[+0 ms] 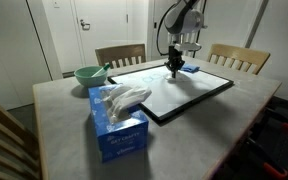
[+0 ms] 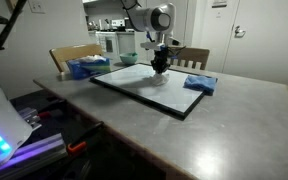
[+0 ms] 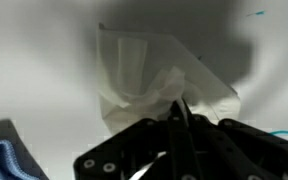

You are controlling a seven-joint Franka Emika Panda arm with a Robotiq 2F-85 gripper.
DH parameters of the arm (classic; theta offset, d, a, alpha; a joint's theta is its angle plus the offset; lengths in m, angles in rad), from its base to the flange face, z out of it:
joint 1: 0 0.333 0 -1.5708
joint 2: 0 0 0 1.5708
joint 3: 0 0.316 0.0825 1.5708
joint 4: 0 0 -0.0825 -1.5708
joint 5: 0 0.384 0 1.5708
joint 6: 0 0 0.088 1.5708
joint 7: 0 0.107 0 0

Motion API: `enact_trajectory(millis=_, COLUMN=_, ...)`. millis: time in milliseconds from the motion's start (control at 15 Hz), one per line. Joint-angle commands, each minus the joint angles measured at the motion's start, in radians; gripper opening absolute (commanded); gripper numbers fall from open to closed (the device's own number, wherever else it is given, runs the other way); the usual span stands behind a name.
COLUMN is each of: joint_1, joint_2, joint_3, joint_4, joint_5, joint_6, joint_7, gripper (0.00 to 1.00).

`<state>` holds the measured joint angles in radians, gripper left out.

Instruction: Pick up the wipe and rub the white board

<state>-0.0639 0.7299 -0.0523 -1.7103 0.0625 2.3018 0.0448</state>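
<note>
Fingers of the gripper are pressed together and pinch the wipe at its scrunched-up edge. The wipe rests on the white board, near the blue cloth. It looks thin, soft and very light, so it can fold, tear or slip out. The bunched part is the best spot to hold, because more paper is there.
</note>
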Motion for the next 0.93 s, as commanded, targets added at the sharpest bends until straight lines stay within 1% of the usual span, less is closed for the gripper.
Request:
enact_trajectory(millis=0, joint_1=0.004, joint_2=0.054, joint_3=0.055, joint_4=0.018, joint_5=0.015, joint_6=-0.015, joint_7=-0.049, gripper=0.00)
enact_trajectory(millis=200, joint_1=0.020, joint_2=0.052, joint_3=0.090, joint_4=0.018, joint_5=0.007, joint_6=-0.031, joint_7=-0.087, gripper=0.00)
enact_trajectory(millis=333, joint_1=0.028, joint_2=0.059, joint_3=0.091, joint_4=0.024, joint_5=0.000, joint_6=-0.030, joint_7=-0.091, gripper=0.00)
enact_trajectory(millis=600, joint_1=0.032, joint_2=0.068, joint_3=0.026, joint_4=0.020, joint_5=-0.044, joint_6=0.016, joint_7=-0.042, gripper=0.00)
enact_trajectory(millis=733, joint_1=0.033, joint_2=0.074, joint_3=-0.020, joint_4=0.022, joint_5=-0.062, joint_6=0.051, joint_7=0.006, gripper=0.00)
enact_trajectory(millis=867, joint_1=0.031, joint_2=0.082, joint_3=-0.049, joint_4=0.030, joint_5=-0.075, joint_6=0.072, joint_7=0.040, gripper=0.00)
